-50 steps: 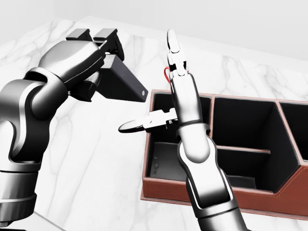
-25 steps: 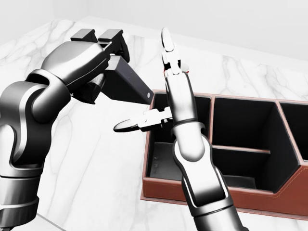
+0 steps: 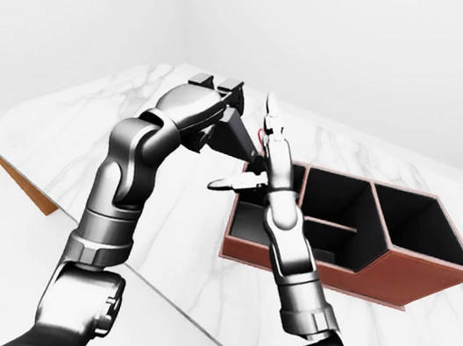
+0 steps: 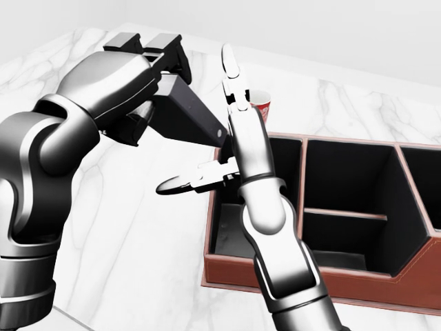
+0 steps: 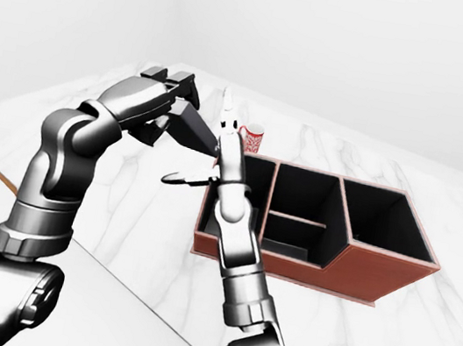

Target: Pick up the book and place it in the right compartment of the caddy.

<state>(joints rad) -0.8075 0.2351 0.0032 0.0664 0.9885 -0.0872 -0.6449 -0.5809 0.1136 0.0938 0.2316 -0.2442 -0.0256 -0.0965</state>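
Observation:
The book [image 4: 185, 110] is a flat dark slab, tilted in the air above the marble table [image 4: 138, 234], its lower corner near the caddy's left end. My left hand [image 4: 155, 83] is shut on its upper end. My right hand [image 4: 201, 127] stands open just right of the book, one finger pointing up and its thumb [image 4: 180, 183] stretched out left under the book. The caddy [image 3: 392, 275] is a brown box with black compartments. Its right compartment [image 5: 384, 218] is the large one at the far right.
A red and white cup [image 5: 253, 138] stands on the table behind the caddy's left end. In the left-eye view the table's edge [image 3: 11, 161] runs diagonally at the left, with floor below it.
My left hand has carried the book a little right, toward the caddy's left end. My right hand has shifted left, uncovering the cup behind it.

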